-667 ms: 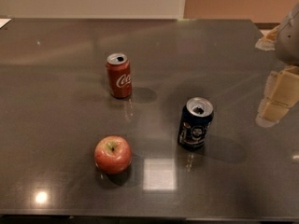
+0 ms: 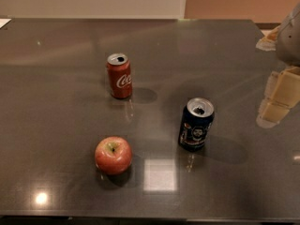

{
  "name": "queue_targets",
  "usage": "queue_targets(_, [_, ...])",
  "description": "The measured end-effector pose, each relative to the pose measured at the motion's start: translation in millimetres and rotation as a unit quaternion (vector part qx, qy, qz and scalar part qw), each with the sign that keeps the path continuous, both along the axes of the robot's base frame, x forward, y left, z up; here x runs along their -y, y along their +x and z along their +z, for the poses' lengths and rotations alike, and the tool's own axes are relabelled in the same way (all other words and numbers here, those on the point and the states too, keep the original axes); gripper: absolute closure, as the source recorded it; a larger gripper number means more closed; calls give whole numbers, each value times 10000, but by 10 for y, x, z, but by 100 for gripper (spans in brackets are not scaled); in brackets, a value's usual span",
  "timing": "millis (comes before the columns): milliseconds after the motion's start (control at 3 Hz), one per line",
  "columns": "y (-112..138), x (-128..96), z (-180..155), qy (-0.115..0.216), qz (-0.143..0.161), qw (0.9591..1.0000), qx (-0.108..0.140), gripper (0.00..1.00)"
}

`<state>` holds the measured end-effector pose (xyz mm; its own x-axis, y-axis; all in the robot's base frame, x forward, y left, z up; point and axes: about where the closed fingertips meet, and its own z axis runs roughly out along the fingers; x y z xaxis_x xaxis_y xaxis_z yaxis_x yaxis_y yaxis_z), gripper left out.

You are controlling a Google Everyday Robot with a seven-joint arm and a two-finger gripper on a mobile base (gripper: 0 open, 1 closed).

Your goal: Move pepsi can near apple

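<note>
Pepsi can (image 2: 196,124) stands upright, left of claw (image 2: 277,100) at right edge.

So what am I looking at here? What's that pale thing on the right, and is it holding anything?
One camera looks down on a dark table; where it is mounted is unknown. The pale blocky thing at the right edge is the gripper, the grasping end of the robot's single arm. It hangs right of the pepsi can, apart from it, and grasps none of the things. On the table stand that dark blue can, a red Coca-Cola can farther back, and an apple at front left.
</note>
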<state>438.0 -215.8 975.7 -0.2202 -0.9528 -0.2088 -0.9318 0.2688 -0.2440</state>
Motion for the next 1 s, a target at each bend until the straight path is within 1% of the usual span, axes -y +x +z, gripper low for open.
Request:
queue_targets(333, [-80,-387,-156,564,348,9977,-132,0])
queue_targets(667, [-207,-787,-312,1252,750,9888,-313,0])
queue_targets(1000, [-329,-1061,-437,1624,1052,9802,-424,0])
